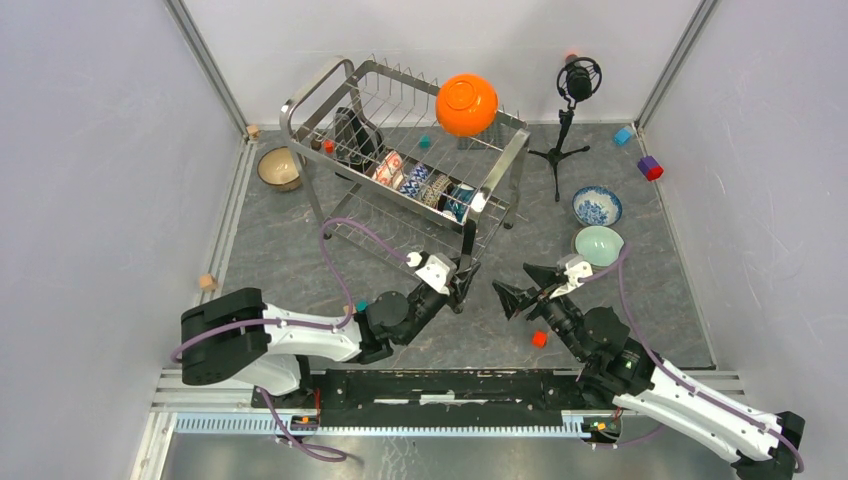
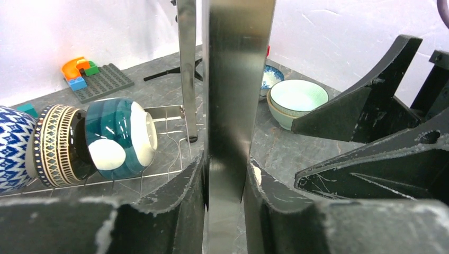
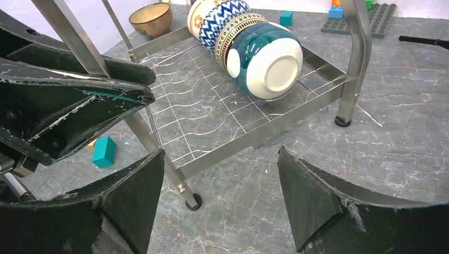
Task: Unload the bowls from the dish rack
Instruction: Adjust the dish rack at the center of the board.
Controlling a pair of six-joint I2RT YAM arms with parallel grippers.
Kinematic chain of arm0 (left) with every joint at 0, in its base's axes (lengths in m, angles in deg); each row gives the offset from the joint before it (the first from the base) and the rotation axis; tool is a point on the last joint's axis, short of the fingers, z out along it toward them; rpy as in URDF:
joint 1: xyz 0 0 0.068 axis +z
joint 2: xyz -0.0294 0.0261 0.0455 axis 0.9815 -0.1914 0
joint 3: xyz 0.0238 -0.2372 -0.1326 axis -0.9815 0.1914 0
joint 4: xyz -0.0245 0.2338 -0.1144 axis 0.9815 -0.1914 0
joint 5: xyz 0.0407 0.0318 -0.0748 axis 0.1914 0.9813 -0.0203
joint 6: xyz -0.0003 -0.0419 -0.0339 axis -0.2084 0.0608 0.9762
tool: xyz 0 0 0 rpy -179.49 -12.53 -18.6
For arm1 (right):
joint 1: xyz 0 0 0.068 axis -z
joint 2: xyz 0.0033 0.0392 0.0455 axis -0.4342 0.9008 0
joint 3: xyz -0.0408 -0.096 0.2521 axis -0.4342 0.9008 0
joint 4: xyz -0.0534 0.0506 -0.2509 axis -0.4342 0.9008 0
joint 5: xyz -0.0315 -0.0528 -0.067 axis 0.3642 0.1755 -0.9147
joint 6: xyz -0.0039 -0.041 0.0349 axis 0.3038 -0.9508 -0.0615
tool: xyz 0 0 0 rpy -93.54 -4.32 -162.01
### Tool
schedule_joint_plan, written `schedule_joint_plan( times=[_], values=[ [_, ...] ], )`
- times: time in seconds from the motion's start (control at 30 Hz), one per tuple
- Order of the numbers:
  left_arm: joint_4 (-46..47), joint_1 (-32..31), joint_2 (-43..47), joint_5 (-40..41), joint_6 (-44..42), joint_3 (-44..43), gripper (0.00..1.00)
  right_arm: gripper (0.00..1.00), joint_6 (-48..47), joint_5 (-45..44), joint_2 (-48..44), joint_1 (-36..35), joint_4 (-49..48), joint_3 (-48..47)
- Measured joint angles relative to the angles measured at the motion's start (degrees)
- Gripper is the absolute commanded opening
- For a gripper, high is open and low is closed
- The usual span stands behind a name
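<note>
Several small patterned ceramic bowls (image 1: pixel 415 182) were seen lying sideways on the lower tier of the large shiny steel wire dish rack (image 1: pixel 500 168), which was clamped at its front post by the left gripper (image 1: pixel 463 283), presumably to steady it; the right gripper (image 1: pixel 512 283) was held agape and empty

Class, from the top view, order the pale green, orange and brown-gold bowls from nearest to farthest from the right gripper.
1. pale green bowl, just right of the right gripper.
2. orange bowl, atop the dish rack.
3. brown-gold bowl, past the rack's left end.
</note>
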State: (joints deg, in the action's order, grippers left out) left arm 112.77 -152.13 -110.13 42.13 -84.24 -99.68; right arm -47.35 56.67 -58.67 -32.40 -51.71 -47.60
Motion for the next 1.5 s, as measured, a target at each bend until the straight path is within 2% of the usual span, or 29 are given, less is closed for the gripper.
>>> schedule_joint_plan(
  times=[0.1,0.3,0.43,0.7,0.83,1.0,1.23,1.33,1.5],
  values=[
    [0.0,-0.3,0.0,0.0,-1.4,0.0,0.21,0.83,0.0,-0.1,0.1,0.0,-0.1,0.0],
    [-0.4,-0.6,0.6,0.3,-1.6,0.3,0.15,0.83,-0.1,-1.1,0.8,0.0,-0.2,0.0],
    [-1.8,-1.0,4.0,0.3,-1.5,2.6,0.09,0.84,-0.5,-1.5,1.3,0.0,-0.4,0.0],
    [-13.7,-2.1,16.7,-0.3,0.8,6.7,0.08,0.82,-2.7,-1.9,1.3,0.0,-1.5,0.0],
    [-22.0,-2.4,26.1,-1.6,2.0,9.3,0.09,0.82,-4.4,-3.2,-0.9,0.0,-3.0,0.8],
    [-31.9,-2.8,41.7,-1.4,3.3,14.0,0.08,0.82,-7.0,-3.9,-3.3,0.0,-9.4,4.5],
    [-45.9,-2.8,60.2,-1.0,4.5,17.4,0.07,0.85,-10.6,-2.8,6.3,0.0,-17.8,5.0],
    [-49.4,-2.8,63.1,-1.3,5.2,17.3,0.08,0.87,-12.3,-1.4,11.1,0.0,-22.1,4.8],
    [-53.6,-2.8,63.0,-1.3,6.4,15.3,0.09,0.87,-16.1,0.2,20.1,0.0,-27.0,0.8]
  ],
)
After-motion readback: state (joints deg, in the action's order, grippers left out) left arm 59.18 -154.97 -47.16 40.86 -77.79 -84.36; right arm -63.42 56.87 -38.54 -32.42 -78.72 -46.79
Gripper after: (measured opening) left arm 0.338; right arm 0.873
